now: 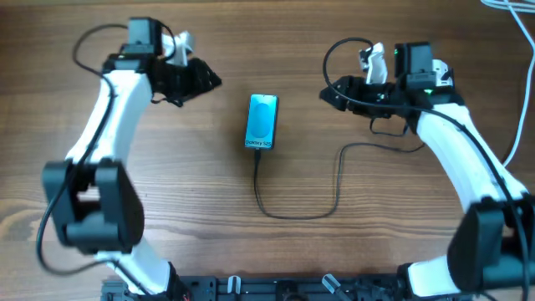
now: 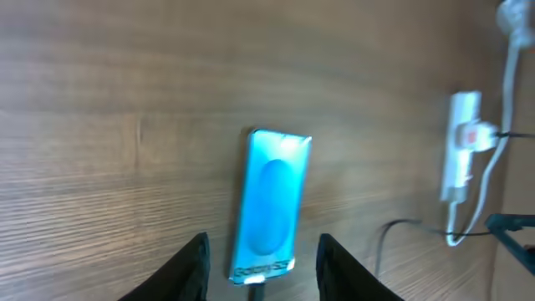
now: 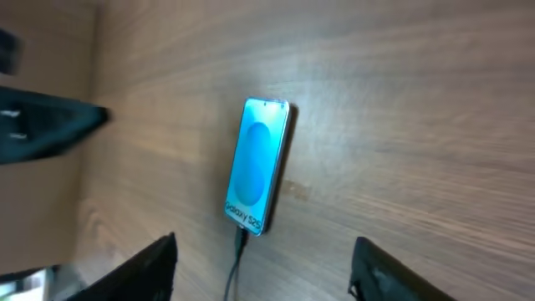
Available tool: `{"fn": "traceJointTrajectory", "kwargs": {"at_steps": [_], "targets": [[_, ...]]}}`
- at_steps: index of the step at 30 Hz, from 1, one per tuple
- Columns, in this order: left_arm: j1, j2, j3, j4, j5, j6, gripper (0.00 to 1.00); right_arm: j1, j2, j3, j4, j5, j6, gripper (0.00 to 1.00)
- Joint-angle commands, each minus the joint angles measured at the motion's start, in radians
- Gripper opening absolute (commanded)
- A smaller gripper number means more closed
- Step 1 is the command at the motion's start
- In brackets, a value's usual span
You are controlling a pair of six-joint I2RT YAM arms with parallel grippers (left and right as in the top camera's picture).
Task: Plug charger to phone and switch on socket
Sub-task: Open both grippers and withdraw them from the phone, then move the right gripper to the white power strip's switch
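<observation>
Overhead: phone (image 1: 262, 121) lies flat mid-desk (image 1: 167, 192), screen lit cyan. The charger (image 1: 297, 213) runs from its near short edge, loops across the wood and goes off under the right arm. It looks plugged in to me, so pt 1 of the job is prob. done. Left tool (image 1: 209, 81) hangs to the left of the phone and right tool (image 1: 326, 94) to the right of it, neither touching it.

Left wrist: fingers spread w/ nothing between them, so the left tool is open and empty. Off to the right is the socket (image 2: 461, 146), well apart from the phone, w/ a plug in it and a reddish spot that may be the switch. Too blurry to say if it's on.

Right wrist: fingers wide apart, nothing held — open too. Phone is ahead, cable meeting its bottom edge. Socket isn't in this view.

What's left, imo: hit the socket switch — the right arm looks nearer to it.
</observation>
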Motion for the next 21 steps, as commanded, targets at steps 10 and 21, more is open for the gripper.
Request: {"fn": "traceJointTrajectory", "kwargs": {"at_steps": [10, 21], "targets": [[0.006, -0.320, 0.016, 0.014, -0.013, -0.020, 1.00, -0.129, -0.240, 0.240, -0.292, 0.183, -0.096, 0.04], [0.006, -0.322, 0.015, 0.014, -0.013, -0.020, 1.00, -0.684, -0.119, 0.309, -0.316, 0.160, -0.097, 0.04]]}}
